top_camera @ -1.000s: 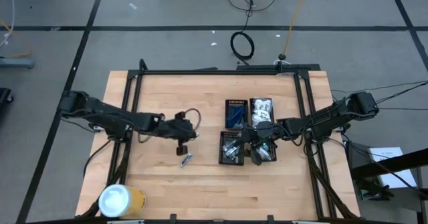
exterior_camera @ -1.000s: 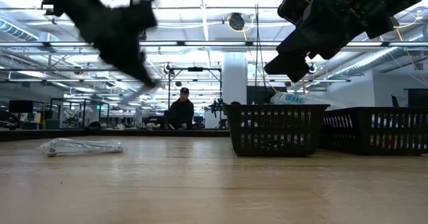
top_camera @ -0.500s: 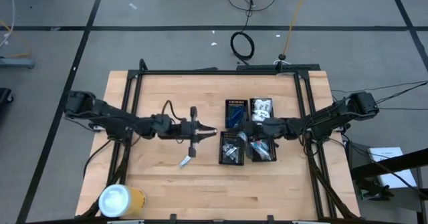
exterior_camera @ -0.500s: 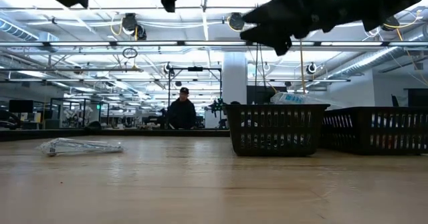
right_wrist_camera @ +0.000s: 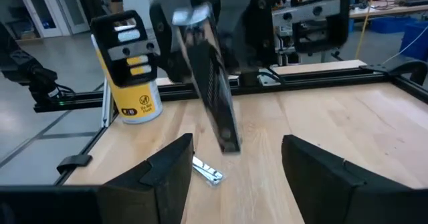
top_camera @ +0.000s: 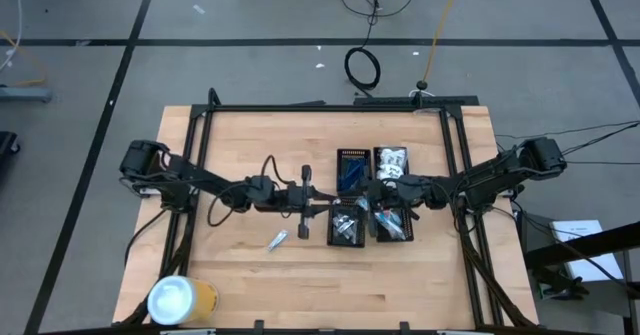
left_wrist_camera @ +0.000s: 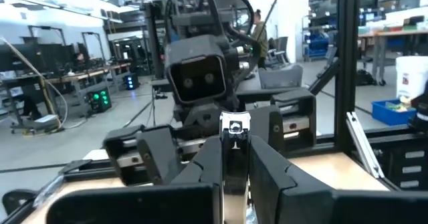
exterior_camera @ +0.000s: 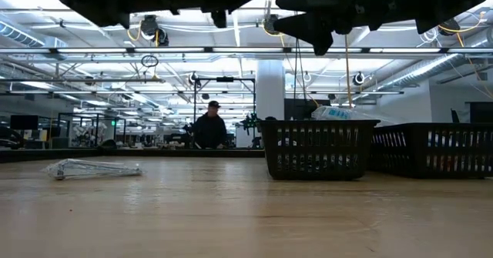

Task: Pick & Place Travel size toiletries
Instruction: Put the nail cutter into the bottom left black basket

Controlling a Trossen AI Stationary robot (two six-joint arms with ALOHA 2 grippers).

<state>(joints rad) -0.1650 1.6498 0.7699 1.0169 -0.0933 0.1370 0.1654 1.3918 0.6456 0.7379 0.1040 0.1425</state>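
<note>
My left gripper [top_camera: 322, 199] hangs level above the table, just left of the black trays [top_camera: 346, 222], shut on a thin silvery toiletry item [left_wrist_camera: 234, 126]. My right gripper [top_camera: 372, 200] hangs level over the trays, facing the left one, open with nothing between its fingers [right_wrist_camera: 234, 177]. A crinkly clear packet [top_camera: 278, 241] lies flat on the wood left of the trays, also in the low view [exterior_camera: 92, 168]. Several small toiletries lie in the trays. My left gripper pinches the thin silvery item between its two fingers [left_wrist_camera: 207, 164], which point level toward the table's right side. The item's silvery end [right_wrist_camera: 190, 14] sticks out past the fingers' upper edge. It is lifted clear of the table and trays.
Several black gridded trays [top_camera: 390, 163] stand at the middle right, seen as baskets in the low view [exterior_camera: 320, 146]. A yellow cylinder with a white lid [top_camera: 180, 300] stands at the near left corner. A black frame [top_camera: 320, 108] borders the table. A person sits far behind the table.
My left gripper has risen and gone toward the table's right edge, up to the trays, tipping from pointing down to level; it stays shut. My right gripper has tipped up to level and risen a little. The clear packet has stayed where it was.
</note>
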